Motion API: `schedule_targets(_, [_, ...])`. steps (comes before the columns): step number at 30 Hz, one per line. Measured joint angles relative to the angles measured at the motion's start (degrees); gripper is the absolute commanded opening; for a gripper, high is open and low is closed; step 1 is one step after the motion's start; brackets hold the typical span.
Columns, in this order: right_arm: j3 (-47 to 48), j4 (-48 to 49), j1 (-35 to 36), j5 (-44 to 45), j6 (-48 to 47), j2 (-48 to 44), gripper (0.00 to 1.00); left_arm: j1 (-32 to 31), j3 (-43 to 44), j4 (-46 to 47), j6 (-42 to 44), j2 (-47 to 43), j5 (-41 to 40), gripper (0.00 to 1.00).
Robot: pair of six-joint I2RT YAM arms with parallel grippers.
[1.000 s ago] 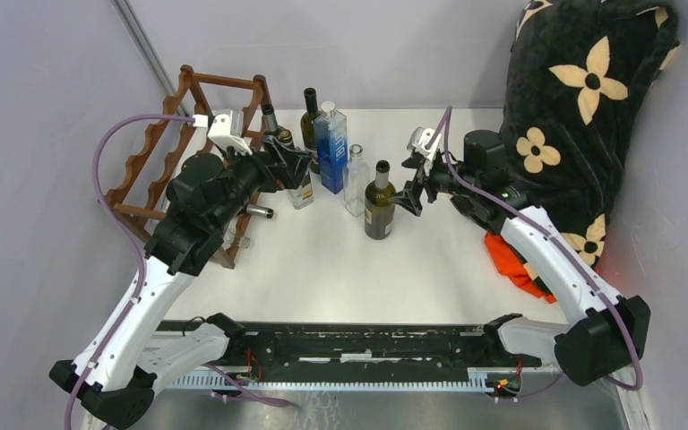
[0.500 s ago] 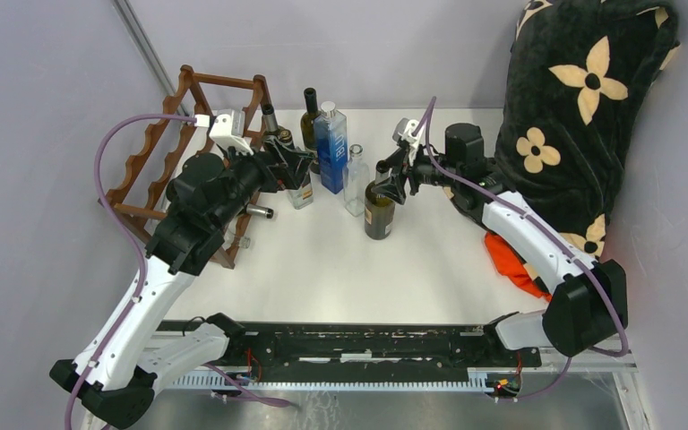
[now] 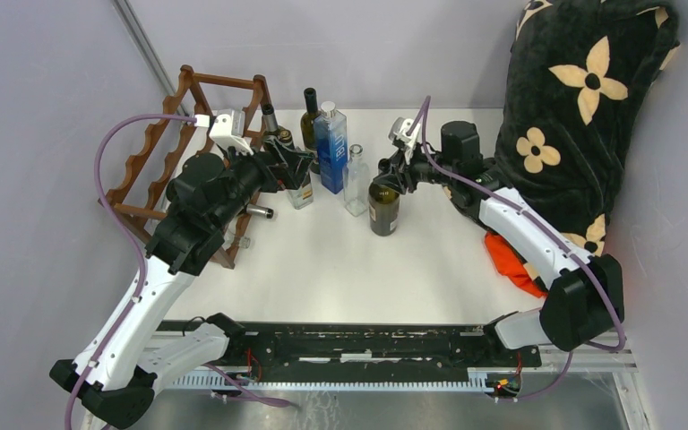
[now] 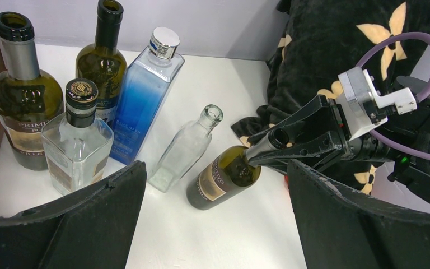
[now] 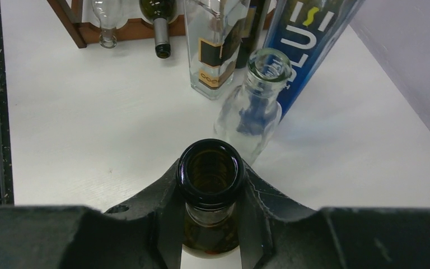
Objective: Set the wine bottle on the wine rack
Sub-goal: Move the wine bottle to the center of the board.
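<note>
White tabletop (image 3: pixel 322 264): I've got my right gripper (image 5: pixel 210 190) clamped on the wine bottle (image 3: pixel 382 210) neck (bottle upright), right of the wine rack (image 3: pixel 146 152); left gripper (image 4: pixel 215 224) gapes empty.

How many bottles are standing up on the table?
6. Four cluster near the wine rack: grey-necked green bottle, dark green bottle, blue bottle, square clear bottle. Small clear bottle stands mid-table. The right fingers grip the wine bottle. The left arm may hide more.

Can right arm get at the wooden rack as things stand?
Probably not directly. The right claw is shut on the dark green wine bottle, but the left arm lies across the reddish-brown wooden wine rack, and the blue square bottle stands between.
</note>
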Motion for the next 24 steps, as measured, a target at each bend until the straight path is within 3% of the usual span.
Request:
schedule_targets(12, [3.39,-3.56,-13.31,0.72,-0.13,0.66,0.01,0.00,0.00,0.04,0.00,0.00,0.04,1.00])
schedule_targets(24, [24.33,2.95,-20.81,0.57,3.87,21.09,0.00,0.00,0.00,0.11,-0.02,0.63,0.26,1.00])
